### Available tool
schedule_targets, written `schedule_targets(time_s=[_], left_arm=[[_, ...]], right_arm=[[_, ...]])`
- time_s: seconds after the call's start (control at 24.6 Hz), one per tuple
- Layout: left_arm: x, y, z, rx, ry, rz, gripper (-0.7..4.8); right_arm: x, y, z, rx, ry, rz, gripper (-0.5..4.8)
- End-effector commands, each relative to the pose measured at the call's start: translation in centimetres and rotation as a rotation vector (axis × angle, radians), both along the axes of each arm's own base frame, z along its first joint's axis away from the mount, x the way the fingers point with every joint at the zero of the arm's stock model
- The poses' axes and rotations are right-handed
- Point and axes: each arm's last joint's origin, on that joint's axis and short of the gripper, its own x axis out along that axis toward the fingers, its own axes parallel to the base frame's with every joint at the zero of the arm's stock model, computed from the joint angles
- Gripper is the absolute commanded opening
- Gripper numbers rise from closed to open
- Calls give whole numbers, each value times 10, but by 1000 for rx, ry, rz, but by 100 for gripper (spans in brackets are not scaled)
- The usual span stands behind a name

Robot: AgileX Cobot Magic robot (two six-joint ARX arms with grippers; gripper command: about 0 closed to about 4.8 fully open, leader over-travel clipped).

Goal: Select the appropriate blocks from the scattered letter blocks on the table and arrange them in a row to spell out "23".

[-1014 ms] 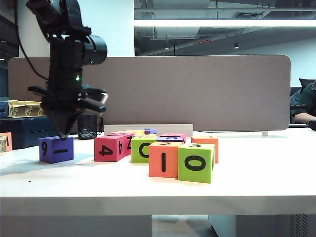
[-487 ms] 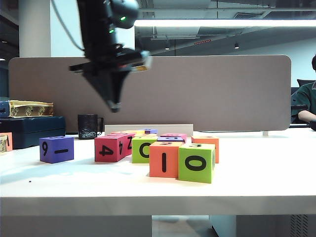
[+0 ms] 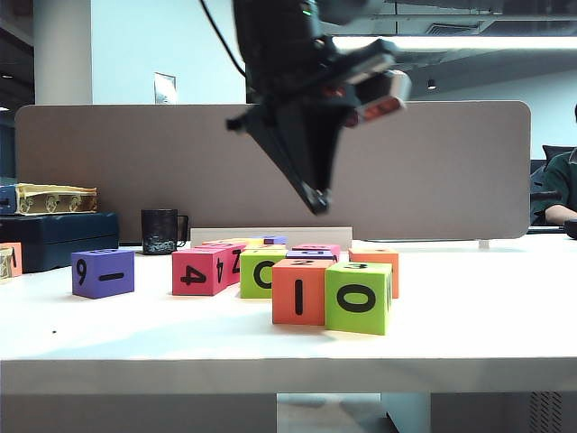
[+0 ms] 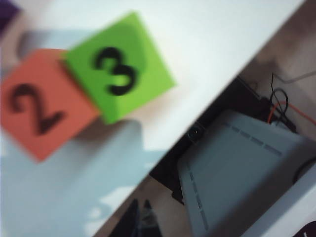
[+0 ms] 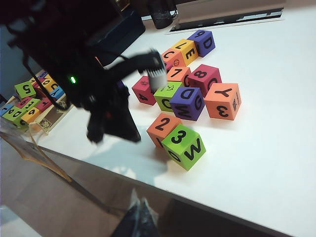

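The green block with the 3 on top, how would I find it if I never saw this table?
Look near the front edge of the white table, where two blocks sit touching in a row. The green block is beside the orange block marked 2. Only it shows 3 on top; the other green block sits back in the cluster.

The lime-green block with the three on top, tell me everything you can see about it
The lime-green block is a cube that looks like soft foam, with black characters: "3" on top, "O" on the face toward the table's front edge, "W" on another side. It sits flat on the white table, near the front, pressed side by side against the orange block that shows "2" on top and "I" in front. Together the tops read "23". Neither gripper touches it.
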Motion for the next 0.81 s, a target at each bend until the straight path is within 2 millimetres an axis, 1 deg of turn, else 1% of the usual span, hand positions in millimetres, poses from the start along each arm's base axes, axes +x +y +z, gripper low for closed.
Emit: schedule_targets(time_s=[0.04,0.12,0.37,0.81], left_arm=[[-6,-15,-14,14,15,-41,-7],[-6,-25,-28,32,30,-56,-6],[2,-38,-53,28,20,-59,-6],[9,-47,-61,-23,-23,-51,-6]], right_arm=[[1,0,2,-1,-20,-1,-1],[1,0,2,-1,-20,-1,-1],[1,0,2,-1,-20,0,-1],[-1,0,-1,3,19,6,-1]])
